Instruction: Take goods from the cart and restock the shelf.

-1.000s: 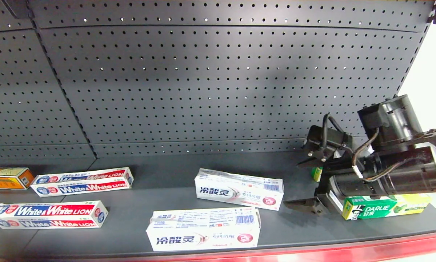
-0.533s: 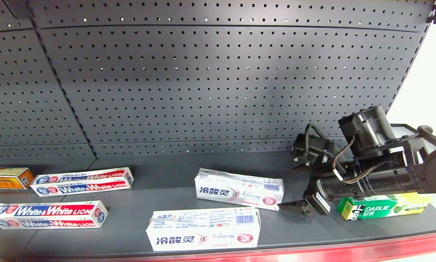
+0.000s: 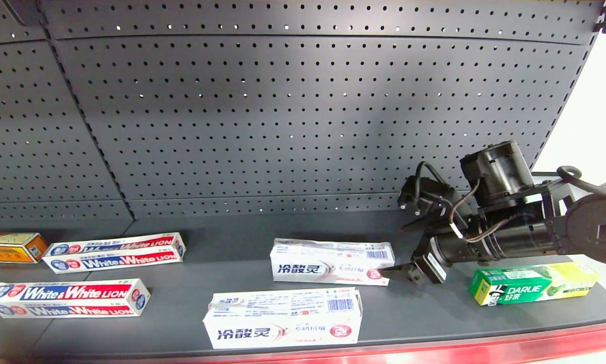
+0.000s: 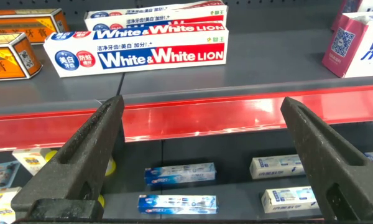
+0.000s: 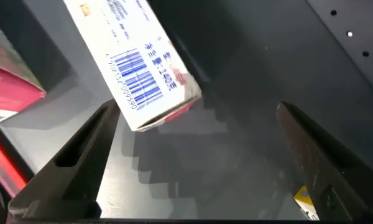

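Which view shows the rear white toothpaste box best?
Head view: the rear white toothpaste box lies whole on the shelf, the right gripper at its right end. The right wrist view catches its barcoded end between the open jaws. The left wrist view faces the red-and-blue boxes instead.

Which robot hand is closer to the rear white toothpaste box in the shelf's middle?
Right. The right gripper sits at the right end of the white box, one of its fingers about touching it. The left gripper hangs before the shelf, below its red edge.
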Available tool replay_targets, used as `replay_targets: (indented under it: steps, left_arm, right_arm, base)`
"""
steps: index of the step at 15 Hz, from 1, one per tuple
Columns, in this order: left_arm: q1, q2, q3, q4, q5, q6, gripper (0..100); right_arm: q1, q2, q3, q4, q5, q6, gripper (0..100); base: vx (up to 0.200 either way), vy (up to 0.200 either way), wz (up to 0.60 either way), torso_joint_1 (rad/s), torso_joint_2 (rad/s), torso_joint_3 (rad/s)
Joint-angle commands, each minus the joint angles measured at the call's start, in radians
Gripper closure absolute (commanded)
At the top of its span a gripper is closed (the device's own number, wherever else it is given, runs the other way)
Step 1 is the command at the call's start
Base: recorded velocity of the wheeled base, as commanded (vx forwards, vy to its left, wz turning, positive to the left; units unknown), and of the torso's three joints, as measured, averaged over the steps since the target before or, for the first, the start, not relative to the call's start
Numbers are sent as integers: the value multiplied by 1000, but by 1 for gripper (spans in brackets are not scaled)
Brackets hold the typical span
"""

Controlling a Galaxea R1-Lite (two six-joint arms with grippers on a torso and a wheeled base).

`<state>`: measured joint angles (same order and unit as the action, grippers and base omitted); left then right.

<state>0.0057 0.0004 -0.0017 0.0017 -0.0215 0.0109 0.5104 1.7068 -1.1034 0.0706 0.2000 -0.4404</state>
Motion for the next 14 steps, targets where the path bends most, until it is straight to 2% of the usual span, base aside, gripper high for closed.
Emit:
replay_targets:
  steps: [1,6,11,14]
  left_arm:
    - [0,0,0,0,0,0,0]
    - [0,0,0,0,0,0,0]
    - [0,0,0,0,0,0,0]
    - [0,0,0,0,0,0,0]
  right_arm:
    - [-12,13,-1,0,1,2,0]
    - [-26,-26,8,0,1,14,0]
    - [-110,-67,31,3,2,14,0]
    - [-107,-46,31,1,1,16,0]
  base:
    - [0,0,0,0,0,0]
    - [0,0,0,0,0,0]
    - [0,0,0,0,0,0]
    - [0,0,0,0,0,0]
